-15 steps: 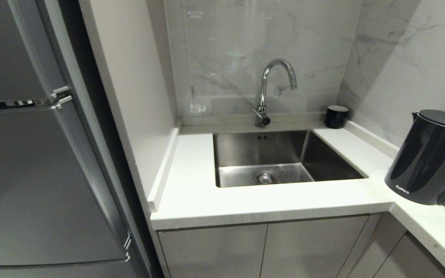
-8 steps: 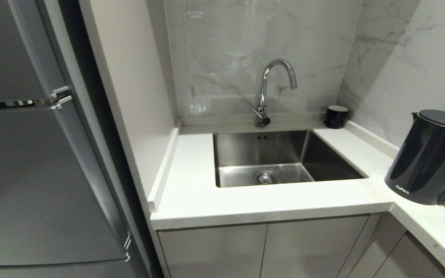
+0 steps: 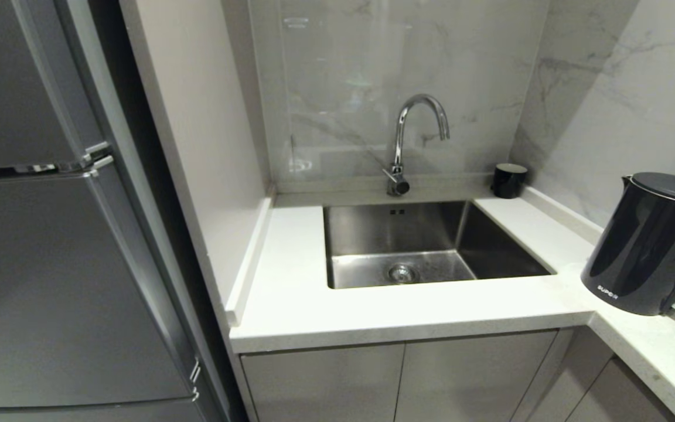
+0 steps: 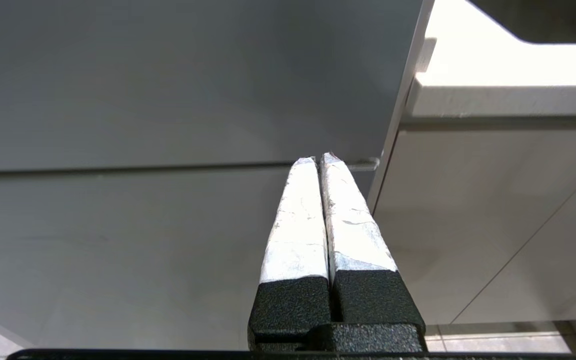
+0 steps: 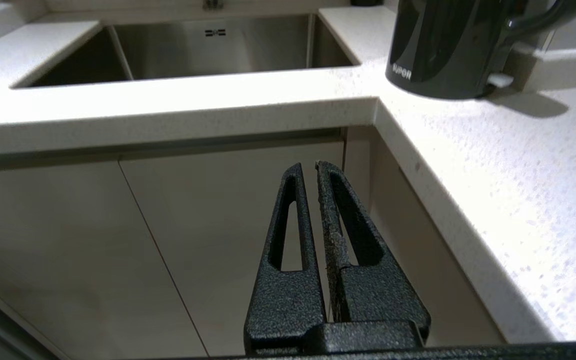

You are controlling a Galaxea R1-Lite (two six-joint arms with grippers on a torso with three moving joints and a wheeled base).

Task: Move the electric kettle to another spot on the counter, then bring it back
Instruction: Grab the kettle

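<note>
Black electric kettle [image 3: 648, 246] – "SUPOR" (white) – on counter [image 3: 408, 308]

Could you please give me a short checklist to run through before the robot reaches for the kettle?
1. Electric kettle upright on the counter: ok.
2. Kettle handle facing away from the sink: ok; reachable: cannot tell.
3. Right gripper empty, fingers together, above counter height: not ok, must open.
4. Left gripper shut, parked by the fridge door: ok.
5. Free counter in front of the sink for set-down: ok.
</note>
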